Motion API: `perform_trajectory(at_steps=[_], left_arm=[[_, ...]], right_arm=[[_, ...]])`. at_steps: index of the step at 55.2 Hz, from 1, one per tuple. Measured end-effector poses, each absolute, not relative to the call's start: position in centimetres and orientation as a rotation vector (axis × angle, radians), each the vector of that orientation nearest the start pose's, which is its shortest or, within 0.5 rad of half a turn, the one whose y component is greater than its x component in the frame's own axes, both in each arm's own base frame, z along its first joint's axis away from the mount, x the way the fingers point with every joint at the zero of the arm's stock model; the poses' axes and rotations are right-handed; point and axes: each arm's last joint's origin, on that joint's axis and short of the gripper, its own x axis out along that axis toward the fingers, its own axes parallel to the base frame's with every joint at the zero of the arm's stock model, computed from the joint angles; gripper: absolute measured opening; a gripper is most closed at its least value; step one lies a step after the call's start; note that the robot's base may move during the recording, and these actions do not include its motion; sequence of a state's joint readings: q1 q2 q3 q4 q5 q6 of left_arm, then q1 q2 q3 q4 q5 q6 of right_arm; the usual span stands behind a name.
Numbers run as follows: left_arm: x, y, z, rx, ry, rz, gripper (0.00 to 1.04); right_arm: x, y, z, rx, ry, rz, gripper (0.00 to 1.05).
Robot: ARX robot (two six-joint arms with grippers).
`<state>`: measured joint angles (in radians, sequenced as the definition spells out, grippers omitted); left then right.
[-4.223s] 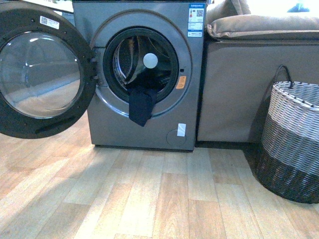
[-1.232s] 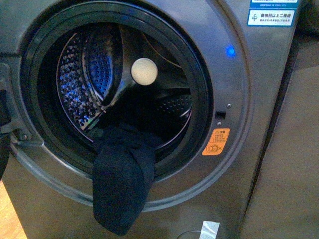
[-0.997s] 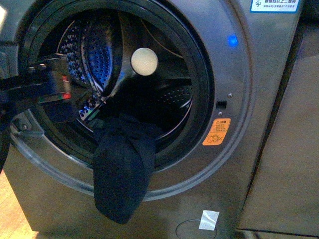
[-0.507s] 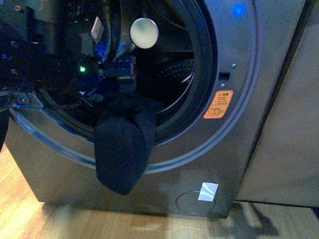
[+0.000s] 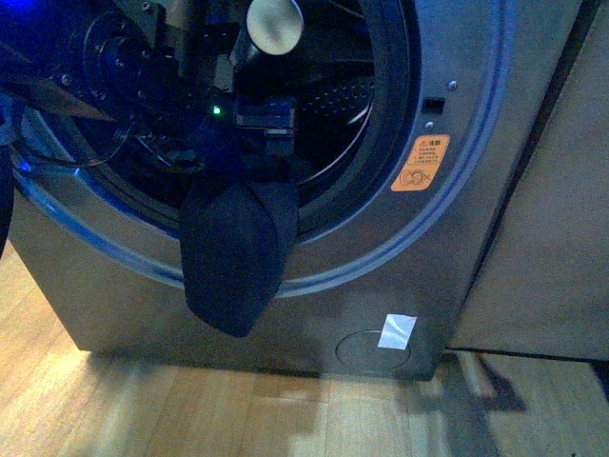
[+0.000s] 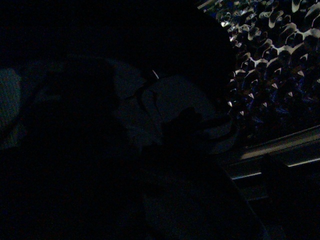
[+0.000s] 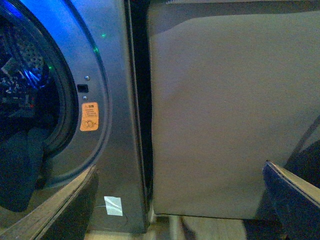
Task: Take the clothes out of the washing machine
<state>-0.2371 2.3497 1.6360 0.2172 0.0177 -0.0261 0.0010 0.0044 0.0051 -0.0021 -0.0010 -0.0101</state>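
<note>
1. The washing machine (image 5: 466, 248) fills the front view, its round mouth open and its rim lit blue
2. The dark navy garment (image 5: 233, 257) hangs limp out of the mouth. It is draped over the lower rim, with its rounded end down against the grey front and its upper part inside the drum
3. The left arm (image 5: 133, 76) reaches into the mouth from the left side, with a small green light (image 5: 216, 110) glowing on it. The left tool (image 5: 265, 124) sits just above the garment's upper folds. I cannot tell whether it is released or clenched, nor whether it touches the cloth
4. The left wrist view is dark
5. The right tool (image 7: 180, 169) is released, its two fingers (image 7: 65, 205) spread wide with nothing between them. It is outside the machine, facing the beige panel (image 7: 225, 110) that stands beside it
6. An orange sticker (image 5: 421, 163) sits on the front, right of the mouth. A white patch (image 5: 397, 330) is stuck low on the front, above the wooden floor (image 5: 190, 409)
</note>
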Motion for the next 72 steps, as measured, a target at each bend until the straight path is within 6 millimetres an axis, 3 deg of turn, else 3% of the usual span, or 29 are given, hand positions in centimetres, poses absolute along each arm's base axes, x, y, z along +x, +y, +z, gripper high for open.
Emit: perform_trajectory(at_steps=[17,48,53,69,72], left_arm=[[51.1,-12.4,9.1,0.100,0.610,-0.151,0.98],[50.8,-11.3,8.7,0.177,0.675,-0.056,0.98],[50.7,-11.3,8.7,0.199,0.676,-0.054,0.82],[50.4,-11.3,8.6,0.159,0.664,-0.076,0.44],[50.0,-11.4,8.7,0.142,0.650,-0.098,0.32]], right_arm=[[9.8,0.0,16.5,-0.010,0.001,0.002,0.97],[9.8,0.0,16.5,-0.010,0.001,0.002,0.97],[9.8,0.0,16.5,-0.010,0.001,0.002,0.97],[9.8,0.0,16.5,-0.010,0.001,0.002,0.97],[9.8,0.0,16.5,-0.010,0.001,0.002,0.97]])
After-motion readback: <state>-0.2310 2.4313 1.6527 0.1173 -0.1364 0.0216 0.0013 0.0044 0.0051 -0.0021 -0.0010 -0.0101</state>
